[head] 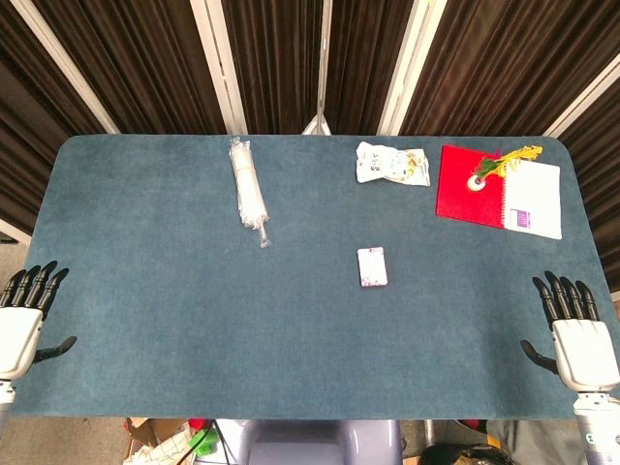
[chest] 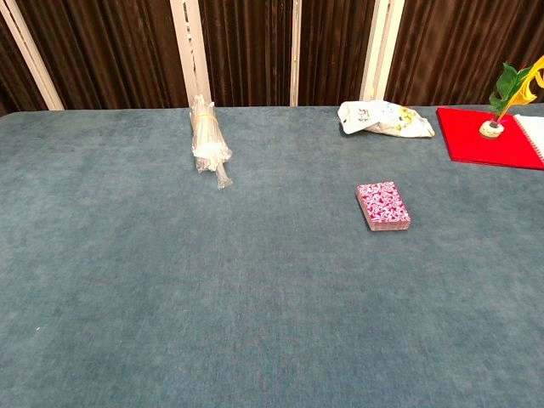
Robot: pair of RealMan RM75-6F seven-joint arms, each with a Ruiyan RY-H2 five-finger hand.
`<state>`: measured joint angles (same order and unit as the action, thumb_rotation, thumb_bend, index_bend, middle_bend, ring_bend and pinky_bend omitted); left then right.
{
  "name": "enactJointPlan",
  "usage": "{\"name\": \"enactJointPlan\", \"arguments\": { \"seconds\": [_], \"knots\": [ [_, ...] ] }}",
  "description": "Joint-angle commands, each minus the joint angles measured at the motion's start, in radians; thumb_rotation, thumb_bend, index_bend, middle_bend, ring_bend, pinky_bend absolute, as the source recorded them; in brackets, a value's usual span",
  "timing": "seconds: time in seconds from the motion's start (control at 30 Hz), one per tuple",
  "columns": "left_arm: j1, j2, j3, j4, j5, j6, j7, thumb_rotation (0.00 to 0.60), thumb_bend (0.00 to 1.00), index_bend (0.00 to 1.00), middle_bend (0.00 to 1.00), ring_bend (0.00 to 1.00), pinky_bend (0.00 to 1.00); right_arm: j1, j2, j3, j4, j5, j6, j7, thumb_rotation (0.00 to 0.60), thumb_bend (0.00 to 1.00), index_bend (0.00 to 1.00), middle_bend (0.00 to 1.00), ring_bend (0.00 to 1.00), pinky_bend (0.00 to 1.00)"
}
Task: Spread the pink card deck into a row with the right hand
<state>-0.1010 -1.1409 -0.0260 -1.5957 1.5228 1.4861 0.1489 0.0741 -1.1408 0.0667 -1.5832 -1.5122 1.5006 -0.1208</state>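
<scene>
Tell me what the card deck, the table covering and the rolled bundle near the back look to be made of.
Card deck: likely coated paper cards, a squared stack with a printed pink-and-white pattern on top and layered edges showing.
Table covering: seemingly felt or short-pile cloth, matte blue-grey with a slightly mottled nap.
Rolled bundle: apparently clear plastic film around pale contents; it is see-through and glints. What is inside cannot be told.

- Head view: high, steeply down on the whole table (head: pixel 145 320).
- Chest view: low, near, forward.
- Shared: card deck (head: pixel 372 266), straw bundle (head: pixel 248 192).
</scene>
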Motion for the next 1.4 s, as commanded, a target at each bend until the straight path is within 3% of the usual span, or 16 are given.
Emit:
{"name": "enactJointPlan", "arguments": {
  "seconds": [0.03,0.43,0.73,1.07,1.4],
  "knots": [
    [0.0,0.0,0.0,0.001,0.0,0.0,0.0,0.6,0.0,0.0,0.0,0.0,0.0,0.0,0.0,0.0,0.0,0.0,-0.001,0.0,0.6,0.23,0.0,0.0,0.0,0.0],
    [0.002,0.001,0.0,-0.002,-0.001,0.003,-0.008,0.6,0.0,0.0,0.0,0.0,0.0,0.008,0.004,0.006,-0.035,0.008,-0.014,0.028,0.6,0.23,0.0,0.0,0.0,0.0],
    [-0.002,0.01,-0.002,-0.005,-0.005,-0.007,-0.034,0.6,0.0,0.0,0.0,0.0,0.0,0.148,0.021,0.082,-0.194,0.117,-0.208,-0.093,0.6,0.19,0.0,0.0,0.0,0.0],
    [-0.006,0.018,-0.001,-0.012,-0.005,-0.017,-0.051,0.6,0.0,0.0,0.0,0.0,0.0,0.346,-0.068,0.16,-0.234,0.326,-0.415,-0.361,0.6,0.19,0.0,0.0,0.0,0.0],
    [-0.012,0.037,-0.005,-0.022,-0.034,-0.046,-0.088,0.6,0.0,0.0,0.0,0.0,0.0,0.555,-0.244,0.197,-0.1,0.624,-0.554,-0.562,0.6,0.19,0.0,0.0,0.0,0.0]
  ]
}}
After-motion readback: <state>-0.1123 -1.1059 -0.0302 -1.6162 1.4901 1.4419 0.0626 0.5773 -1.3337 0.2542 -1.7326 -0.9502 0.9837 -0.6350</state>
